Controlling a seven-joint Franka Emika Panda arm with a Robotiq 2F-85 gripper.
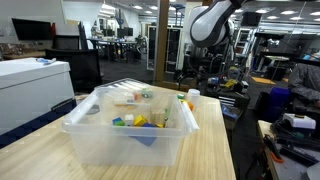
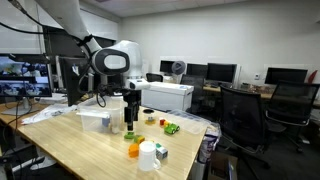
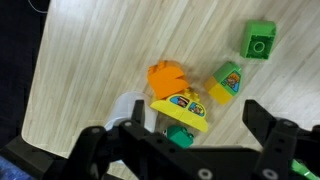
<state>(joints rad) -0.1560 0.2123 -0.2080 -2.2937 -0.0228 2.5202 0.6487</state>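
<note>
My gripper (image 3: pixel 185 140) is open and empty, with its two black fingers spread wide well above the wooden table (image 3: pixel 80 60). Between and just ahead of the fingers lies a yellow half-round toy piece (image 3: pixel 180 108) with small pictures on it, with a small green block (image 3: pixel 180 135) beside it. An orange toy (image 3: pixel 168 78) touches the yellow piece on its far side. A yellow block (image 3: pixel 226 83) and a green brick (image 3: pixel 260 40) lie further off. In an exterior view the gripper (image 2: pixel 130 124) points straight down above the table.
A clear plastic bin (image 1: pixel 95 130) holding several toy pieces stands on the table; it also shows in an exterior view (image 2: pixel 95 118). A white cup (image 2: pixel 148 155) and an orange toy (image 2: pixel 133 150) sit near the table edge. Office chairs (image 2: pixel 245 115) and desks surround it.
</note>
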